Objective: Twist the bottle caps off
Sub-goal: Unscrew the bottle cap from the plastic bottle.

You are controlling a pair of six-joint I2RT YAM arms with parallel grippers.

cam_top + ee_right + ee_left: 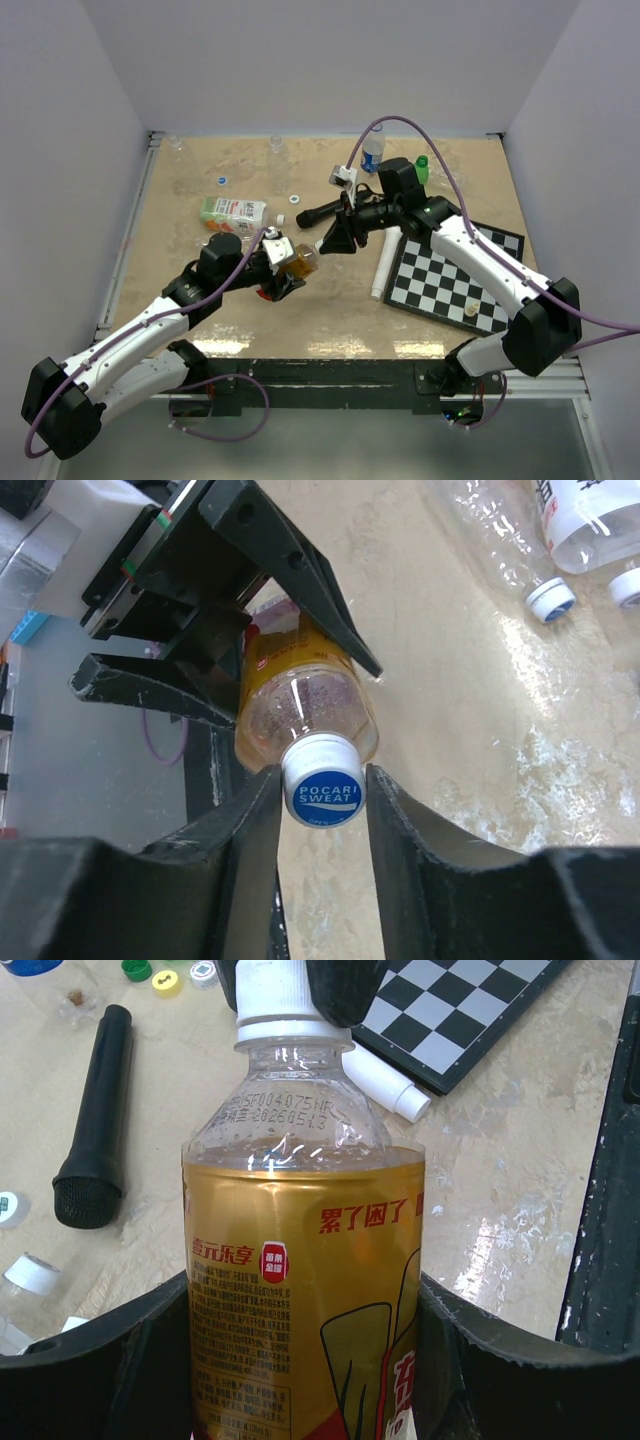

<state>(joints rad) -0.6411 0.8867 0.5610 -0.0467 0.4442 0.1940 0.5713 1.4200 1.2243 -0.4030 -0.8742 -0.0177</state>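
Note:
A bottle (300, 1290) of amber liquid with a red-yellow label is lifted off the table, tilted toward the middle. My left gripper (283, 268) is shut on its body, a finger on each side of the label. Its bottle cap (323, 792) is white with a blue top. My right gripper (322, 805) is closing on that cap, both fingers at its sides. From above, the two grippers meet over the table's centre, with the bottle (303, 262) between them. In the left wrist view the cap (280, 1000) shows at the top, with the right gripper's black fingers behind it.
A black microphone (325, 211) and a white tube (384, 266) lie beside a chessboard (450, 275) on the right. A labelled bottle (233, 212) lies at the left. A blue-labelled bottle (372, 152) and a green one (422, 168) stand at the back. Loose caps (221, 181) are scattered.

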